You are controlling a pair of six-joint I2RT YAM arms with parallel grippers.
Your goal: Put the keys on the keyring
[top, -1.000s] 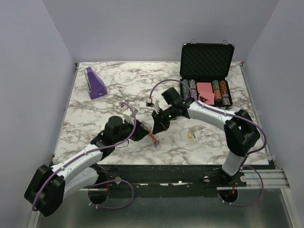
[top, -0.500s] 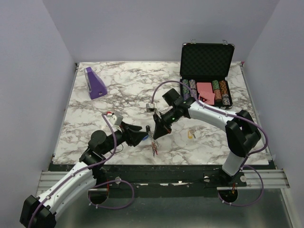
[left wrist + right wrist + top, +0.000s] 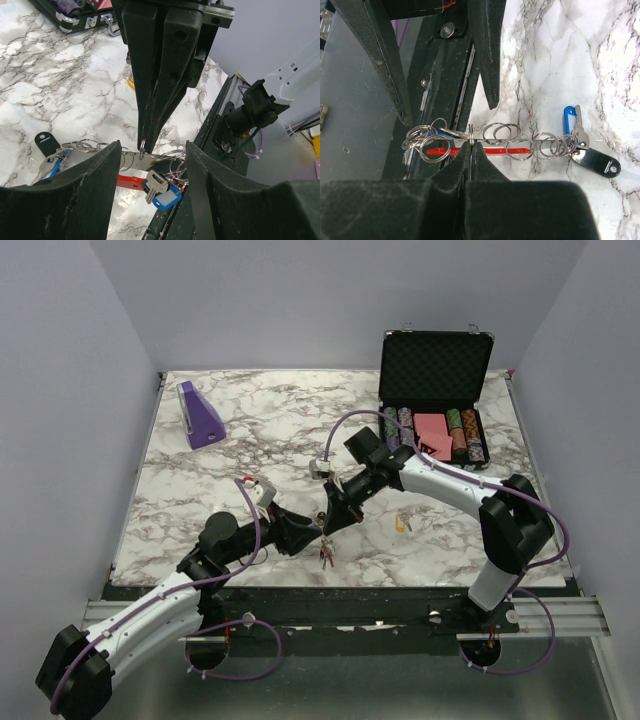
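Marble table (image 3: 250,440), lilac walls (image 3: 300,300) (right tool (image 3: 470,149) pinches keyring (image 3: 500,150))

Left tool (image 3: 152,156) spread, right tool (image 3: 470,148) pinched shut, tips apparently close together.

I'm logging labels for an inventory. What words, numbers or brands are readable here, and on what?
No text is legible anywhere.
Dark tag on the keyring: no print visible.
Poker chips in the case: markings too small to read.
Purple block: no label seen.
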